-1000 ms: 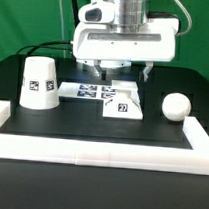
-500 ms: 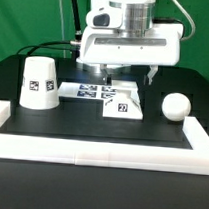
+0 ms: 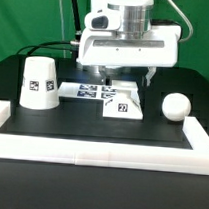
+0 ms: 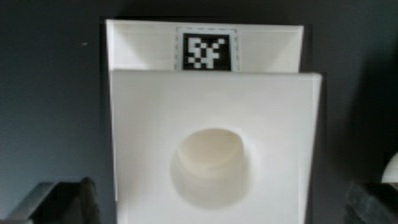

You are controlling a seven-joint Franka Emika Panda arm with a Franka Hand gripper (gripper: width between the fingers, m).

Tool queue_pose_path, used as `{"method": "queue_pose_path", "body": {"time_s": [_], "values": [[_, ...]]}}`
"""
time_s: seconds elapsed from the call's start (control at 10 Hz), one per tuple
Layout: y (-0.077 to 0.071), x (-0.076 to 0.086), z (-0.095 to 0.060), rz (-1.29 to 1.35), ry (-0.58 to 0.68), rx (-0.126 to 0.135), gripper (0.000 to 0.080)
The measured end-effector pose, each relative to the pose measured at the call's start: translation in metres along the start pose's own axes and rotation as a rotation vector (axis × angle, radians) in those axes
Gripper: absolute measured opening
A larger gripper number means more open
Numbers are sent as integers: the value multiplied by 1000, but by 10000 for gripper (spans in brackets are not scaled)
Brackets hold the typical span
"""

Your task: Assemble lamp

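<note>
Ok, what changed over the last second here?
The hand dipped slightly and tilted a little above the base, mostly in the first half second. It stands open and holds nothing. The shade, the base, the bulb and the marker board lie where they were.

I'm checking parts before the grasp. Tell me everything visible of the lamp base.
The base is a white block with sloping sides, plastic by its look, with a rounded hollow in its top. One side face carries a black-and-white tag. It lies flat on the black table beside the marker board, directly under the open gripper, whose fingers stand wide of it, apparently not touching.
</note>
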State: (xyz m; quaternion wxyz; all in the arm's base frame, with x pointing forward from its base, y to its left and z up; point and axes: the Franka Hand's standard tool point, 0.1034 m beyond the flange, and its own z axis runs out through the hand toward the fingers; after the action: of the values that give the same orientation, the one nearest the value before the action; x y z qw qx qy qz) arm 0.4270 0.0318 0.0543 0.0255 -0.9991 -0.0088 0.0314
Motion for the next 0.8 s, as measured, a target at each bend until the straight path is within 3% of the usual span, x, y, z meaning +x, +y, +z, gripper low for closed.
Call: {"method": "queue_pose_path", "body": {"time_s": [0.5, 0.6, 0.8], "values": [[6, -1, 8, 7, -2, -3, 695], [6, -1, 7, 7, -2, -3, 533], [6, -1, 7, 7, -2, -3, 534]]}}
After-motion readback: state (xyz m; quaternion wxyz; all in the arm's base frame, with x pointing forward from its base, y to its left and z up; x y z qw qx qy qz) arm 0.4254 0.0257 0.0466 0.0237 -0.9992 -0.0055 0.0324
